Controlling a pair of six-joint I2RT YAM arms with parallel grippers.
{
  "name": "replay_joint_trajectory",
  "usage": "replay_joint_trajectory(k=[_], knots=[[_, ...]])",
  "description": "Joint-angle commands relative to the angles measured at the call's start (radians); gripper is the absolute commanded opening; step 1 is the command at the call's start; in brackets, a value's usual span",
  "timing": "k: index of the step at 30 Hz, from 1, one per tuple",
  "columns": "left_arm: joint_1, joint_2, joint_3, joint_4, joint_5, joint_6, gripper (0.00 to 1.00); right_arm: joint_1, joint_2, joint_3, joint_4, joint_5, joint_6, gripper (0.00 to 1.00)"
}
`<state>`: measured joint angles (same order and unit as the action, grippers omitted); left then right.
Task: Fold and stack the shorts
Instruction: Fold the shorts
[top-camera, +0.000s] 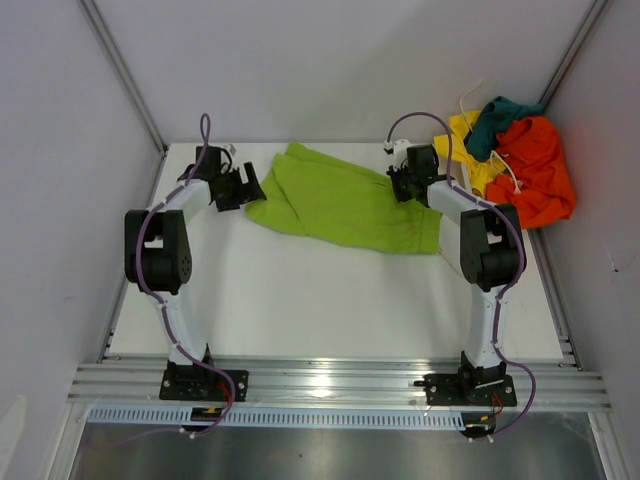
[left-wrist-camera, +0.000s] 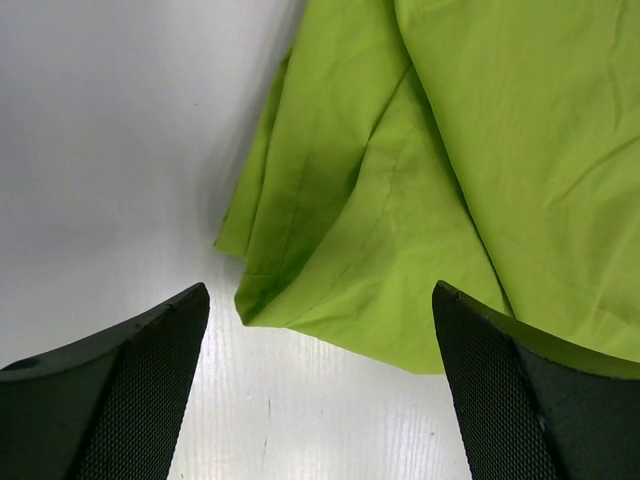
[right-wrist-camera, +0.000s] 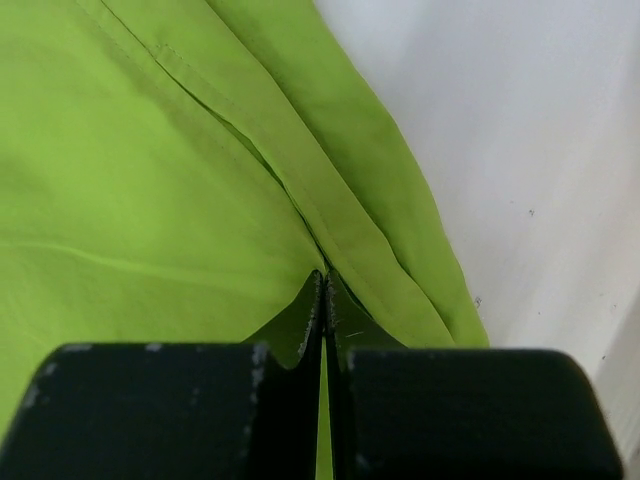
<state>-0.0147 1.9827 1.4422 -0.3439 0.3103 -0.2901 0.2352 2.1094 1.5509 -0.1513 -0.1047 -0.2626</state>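
Observation:
The lime green shorts (top-camera: 340, 205) lie spread and creased across the back middle of the white table (top-camera: 320, 300). My left gripper (top-camera: 250, 187) stands open at their left corner. In the left wrist view the green shorts (left-wrist-camera: 450, 150) lie ahead of the left gripper (left-wrist-camera: 320, 290), and their corner reaches in between its open fingers. My right gripper (top-camera: 402, 185) is shut on a seamed fold of the green shorts (right-wrist-camera: 130, 180) at their right end. A thin strip of cloth shows pinched in the right gripper (right-wrist-camera: 325, 275).
An orange pair (top-camera: 535, 175), a yellow pair (top-camera: 465, 140) and a dark teal pair (top-camera: 497, 122) are heaped in the back right corner, with white drawstrings (top-camera: 510, 165) trailing. Grey walls close in the left, back and right. A metal rail (top-camera: 330, 380) runs along the near edge.

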Motion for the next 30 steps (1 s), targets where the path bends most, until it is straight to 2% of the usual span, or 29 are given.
replay_joint_trajectory(k=[1,3,8,13,16,17,19,22,23,30], knots=[[0.007,0.019,0.043,0.042,0.007,0.0,0.93,-0.004,0.003,0.043,0.021,-0.021,0.003,0.0],[0.007,0.033,0.05,0.037,0.016,0.005,0.84,-0.008,0.001,0.043,0.022,-0.027,0.003,0.0],[0.007,0.064,0.061,0.039,0.079,0.0,0.81,-0.011,0.003,0.044,0.021,-0.041,0.008,0.0],[0.009,0.097,0.087,0.048,0.15,-0.007,0.69,-0.013,0.008,0.051,0.013,-0.043,0.011,0.0],[0.009,0.122,0.096,0.054,0.177,-0.014,0.54,-0.013,0.014,0.06,0.009,-0.043,0.013,0.0],[0.009,0.128,0.098,0.054,0.193,-0.015,0.45,-0.011,0.018,0.063,0.004,-0.043,0.013,0.0],[0.007,0.148,0.109,0.045,0.193,-0.017,0.35,-0.013,0.024,0.072,-0.005,-0.043,0.014,0.0],[0.009,0.16,0.118,0.033,0.191,-0.015,0.12,-0.013,0.029,0.083,-0.013,-0.043,0.017,0.0],[0.009,0.163,0.118,0.031,0.19,-0.017,0.0,-0.014,0.032,0.084,-0.014,-0.043,0.017,0.0],[0.012,0.14,0.1,0.016,0.162,-0.023,0.0,-0.04,0.063,0.127,-0.048,-0.041,0.065,0.0]])
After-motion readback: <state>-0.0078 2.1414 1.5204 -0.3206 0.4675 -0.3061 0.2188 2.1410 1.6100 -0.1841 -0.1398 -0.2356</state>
